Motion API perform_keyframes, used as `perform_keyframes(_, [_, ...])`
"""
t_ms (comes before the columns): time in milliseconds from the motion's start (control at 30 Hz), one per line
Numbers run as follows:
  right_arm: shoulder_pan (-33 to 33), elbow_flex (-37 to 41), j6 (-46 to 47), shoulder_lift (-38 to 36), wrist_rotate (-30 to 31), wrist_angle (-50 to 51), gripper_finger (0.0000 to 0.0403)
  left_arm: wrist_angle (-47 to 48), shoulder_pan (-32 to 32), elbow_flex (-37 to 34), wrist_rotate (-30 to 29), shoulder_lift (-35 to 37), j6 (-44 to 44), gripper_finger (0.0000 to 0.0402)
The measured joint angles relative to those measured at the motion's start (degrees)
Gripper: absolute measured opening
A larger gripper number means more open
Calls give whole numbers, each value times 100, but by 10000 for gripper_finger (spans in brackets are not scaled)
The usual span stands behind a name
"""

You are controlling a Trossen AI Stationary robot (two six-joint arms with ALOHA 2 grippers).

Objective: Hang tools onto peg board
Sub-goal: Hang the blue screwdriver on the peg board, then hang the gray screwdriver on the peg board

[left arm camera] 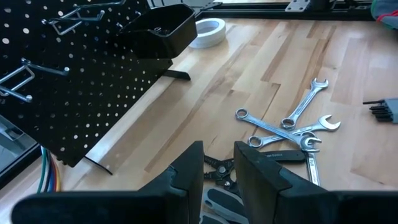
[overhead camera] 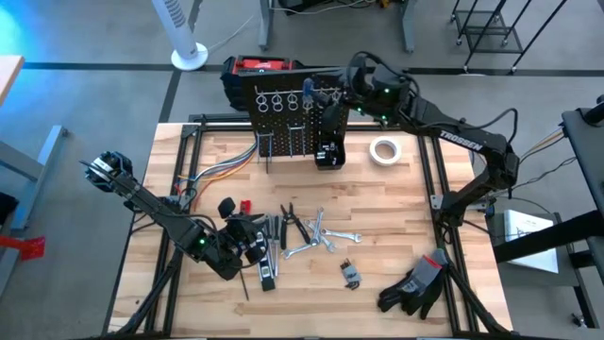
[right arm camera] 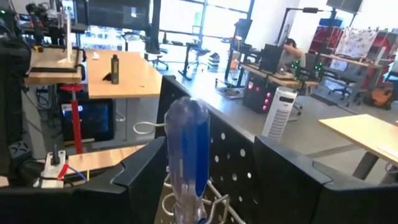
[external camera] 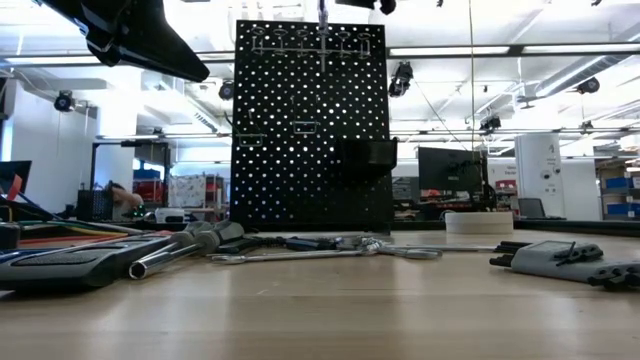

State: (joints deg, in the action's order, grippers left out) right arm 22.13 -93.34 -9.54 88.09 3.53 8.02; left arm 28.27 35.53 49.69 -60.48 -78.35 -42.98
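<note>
Right wrist view: right gripper (right arm camera: 202, 177) at peg board (overhead camera: 293, 118) top, fingers open either side of blue-handled screwdriver (right arm camera: 188, 158) in ring hook. Left gripper (left arm camera: 217, 171) well above desk (overhead camera: 396, 208) tools, fingers parted, empty.

The desk (overhead camera: 396, 203) has a light wood plank top and stands on a grey floor (overhead camera: 85, 104). A white pedestal fan (overhead camera: 184, 33) stands beyond it. The room behind holds wooden workbenches (right arm camera: 121, 71), monitors (external camera: 450, 170), large windows (right arm camera: 205, 18) and white ceiling beams (external camera: 500, 50).
</note>
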Motion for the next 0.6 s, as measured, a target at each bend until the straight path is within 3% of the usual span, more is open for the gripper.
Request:
perform_keyframes(300, [-140,0,-40,-114,4,110,230,-4,0,11,38,0,-5,79])
perform_keyframes(600, [-1323,208,221,-795,-48,754,229,84,21,-104,439,0,110,79])
